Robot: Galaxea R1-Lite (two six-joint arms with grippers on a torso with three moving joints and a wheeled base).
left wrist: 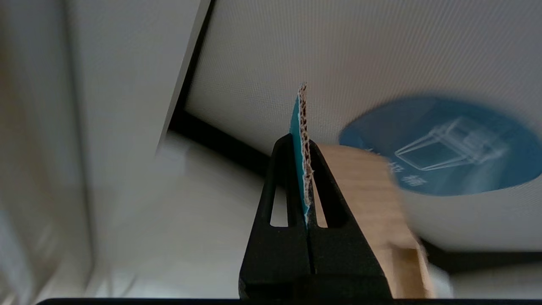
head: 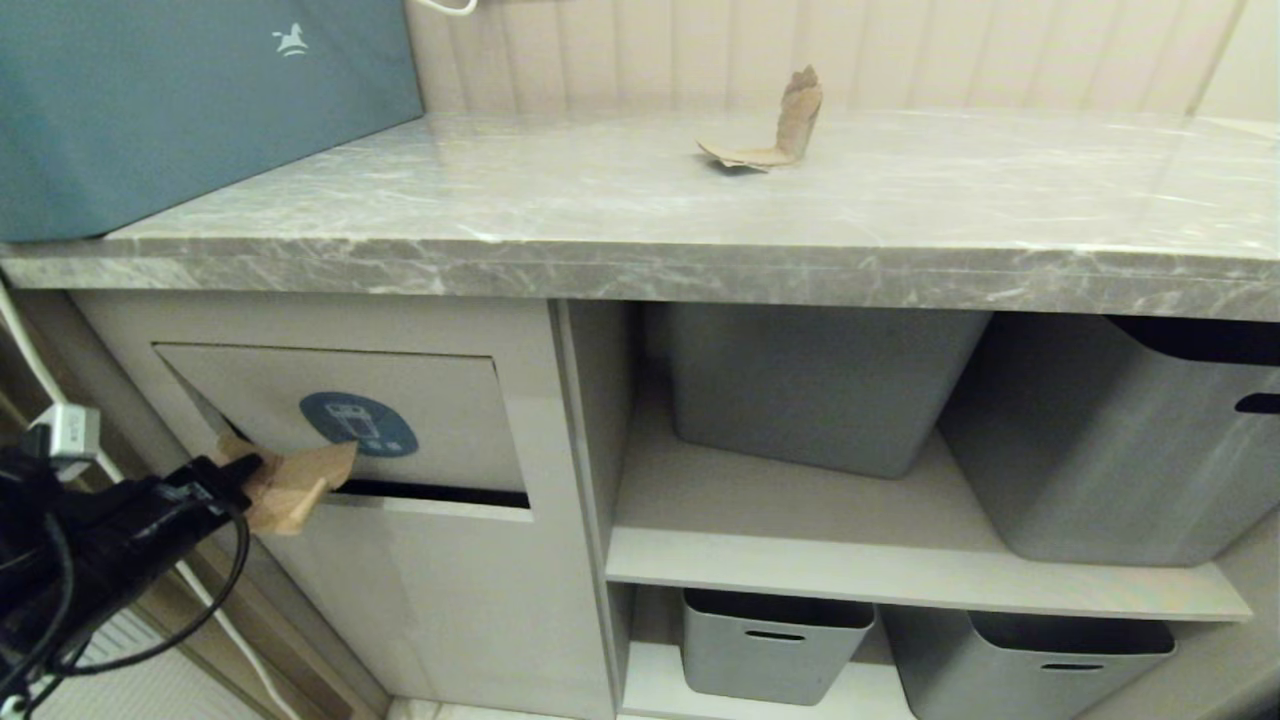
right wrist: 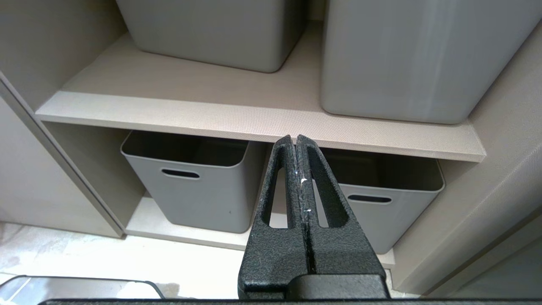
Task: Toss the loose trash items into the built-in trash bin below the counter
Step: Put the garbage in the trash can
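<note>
Clamping a torn light-brown cardboard scrap [head: 290,487] at the beige tilting flap [head: 350,400] of the built-in bin, the left gripper [head: 245,468] is mid-deposit — next, judged: push through the gap, then release — right gripper [right wrist: 295,142] closed on a thin clear piece, parked.

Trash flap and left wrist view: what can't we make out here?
- Bin inside: head view shows only a dark slit under the tilted flap; contents hidden.
- Held cardboard scrap: left wrist view is edge-on, its far part blurred; left gripper covers part in head view.
- Sticker text: blurred.
- Third scrap: in no view; only one lies on the counter.
- Right gripper: outside head view.
</note>
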